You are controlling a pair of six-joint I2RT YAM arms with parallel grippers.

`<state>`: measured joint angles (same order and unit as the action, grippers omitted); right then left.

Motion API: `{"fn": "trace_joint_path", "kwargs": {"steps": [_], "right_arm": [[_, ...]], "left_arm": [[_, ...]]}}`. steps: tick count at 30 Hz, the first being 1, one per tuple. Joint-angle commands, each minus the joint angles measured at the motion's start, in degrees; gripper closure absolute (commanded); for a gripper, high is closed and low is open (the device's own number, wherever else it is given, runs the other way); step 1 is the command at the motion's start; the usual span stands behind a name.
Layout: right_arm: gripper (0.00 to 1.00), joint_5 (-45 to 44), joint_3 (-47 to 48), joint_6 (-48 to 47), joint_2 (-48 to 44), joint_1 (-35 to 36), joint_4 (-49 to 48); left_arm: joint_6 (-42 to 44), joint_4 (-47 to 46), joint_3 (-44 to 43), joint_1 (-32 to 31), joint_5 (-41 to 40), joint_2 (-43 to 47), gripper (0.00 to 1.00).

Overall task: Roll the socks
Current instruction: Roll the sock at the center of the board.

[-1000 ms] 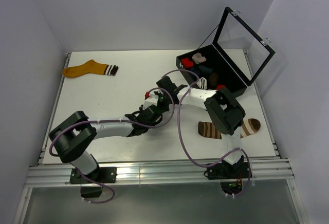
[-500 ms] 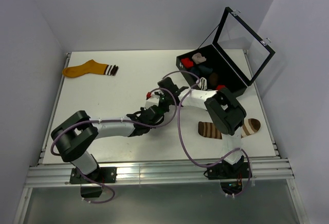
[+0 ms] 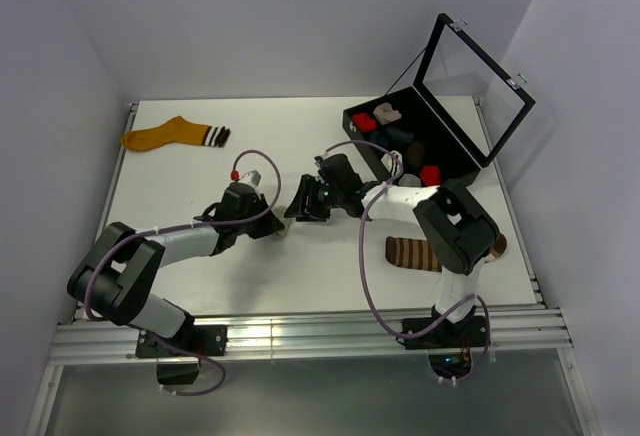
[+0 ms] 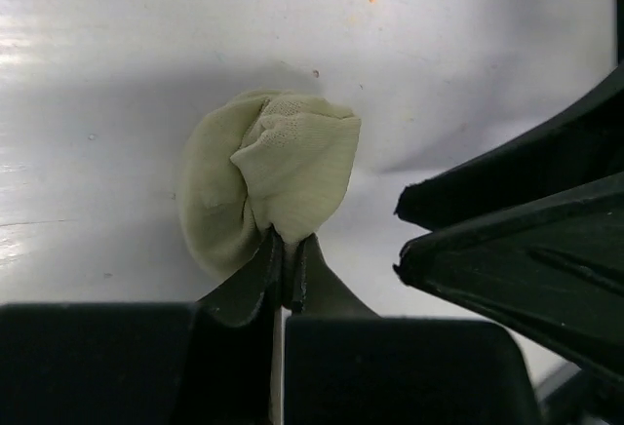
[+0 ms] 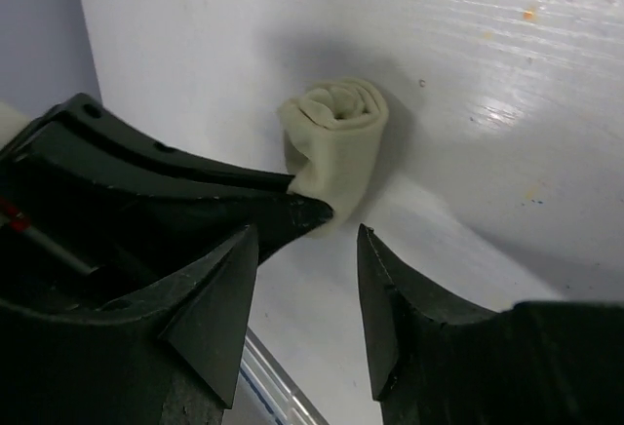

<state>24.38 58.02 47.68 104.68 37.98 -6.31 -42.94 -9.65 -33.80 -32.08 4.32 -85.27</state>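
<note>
Our left gripper point(image 4: 286, 254) is pinched shut on the near edge of the short cream fabric sock point(image 4: 273, 176). The sock sits as a rolled bundle on the white worktop point(image 4: 117, 35), around the middle of it. Our right gripper point(image 5: 304, 240) stands just beside that bundle with its jaws wide apart, holding nothing. In the right wrist view, a black finger of the left gripper reaches in to touch the lower end of the roll.

Further out, a dark brown sock with pale stripes point(image 3: 405, 253) lies flat toward the near right, partly hidden under the right arm. At the far right an open black case point(image 3: 455, 151) holds several rolled bundles, some of them red. A mustard-yellow sock with a striped cuff point(image 3: 165, 136) lies flat at the far left, well apart.
</note>
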Motion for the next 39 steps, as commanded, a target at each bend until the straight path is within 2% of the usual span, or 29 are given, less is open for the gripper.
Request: {"fn": "trace_joint_path", "kwargs": {"steps": [1, 7, 19, 22, 25, 26, 27, 29, 32, 33, 37, 39], "right_arm": [[0.47, 1.2, -0.4, 1.8, -0.3, -0.4, -6.2], [0.47, 1.3, 0.4, 1.6, 2.6, -0.2, -7.6], [0.51, 2.3, 2.4, 0.8, 8.7, 0.2, -9.3], [0.56, 2.3, 2.6, 0.2, 9.5, 0.2, -9.3], [0.70, 2.3, 3.0, -0.5, 9.7, 0.2, -8.7], [0.81, 2.1, 3.0, -0.7, 9.5, 0.2, -7.9], [0.86, 1.8, 3.1, -1.1, 9.0, 0.2, -7.2], [1.00, 0.5, 3.7, -2.3, 8.3, 0.2, -4.4], [1.00, -1.5, 4.8, -3.8, 6.9, 0.2, 0.2], [1.00, -2.1, 5.1, -4.2, 6.3, 0.2, 1.5], [1.00, -5.7, 8.0, -5.6, 5.6, 0.6, 9.5], [1.00, -7.0, 9.5, -6.0, 5.5, 0.8, 11.9]], "left_arm": [[-6.4, -7.1, 2.8, 3.4, 16.1, -0.8, 1.00], [-11.5, -14.1, 6.8, 9.0, 23.6, -2.3, 1.00], [-15.2, -20.3, 10.2, 12.6, 29.2, -7.2, 1.00], [-15.2, -20.8, 10.5, 13.2, 29.3, -8.2, 1.00], [-14.0, -19.2, 10.1, 13.3, 28.8, -8.9, 1.00], [-13.8, -18.7, 9.8, 13.3, 28.6, -8.8, 1.00], [-12.7, -17.0, 9.5, 13.3, 27.6, -8.2, 0.99], [-11.4, -14.5, 8.6, 13.3, 26.0, -6.6, 0.94], [-8.7, -9.2, 7.3, 13.2, 22.2, -3.1, 0.77], [-7.5, -7.9, 7.1, 13.1, 21.0, -2.0, 0.66], [-4.4, -0.4, 4.9, 11.2, 13.6, 4.0, 0.48], [-3.1, 1.7, 4.0, 9.7, 10.4, 6.1, 0.46]]}}
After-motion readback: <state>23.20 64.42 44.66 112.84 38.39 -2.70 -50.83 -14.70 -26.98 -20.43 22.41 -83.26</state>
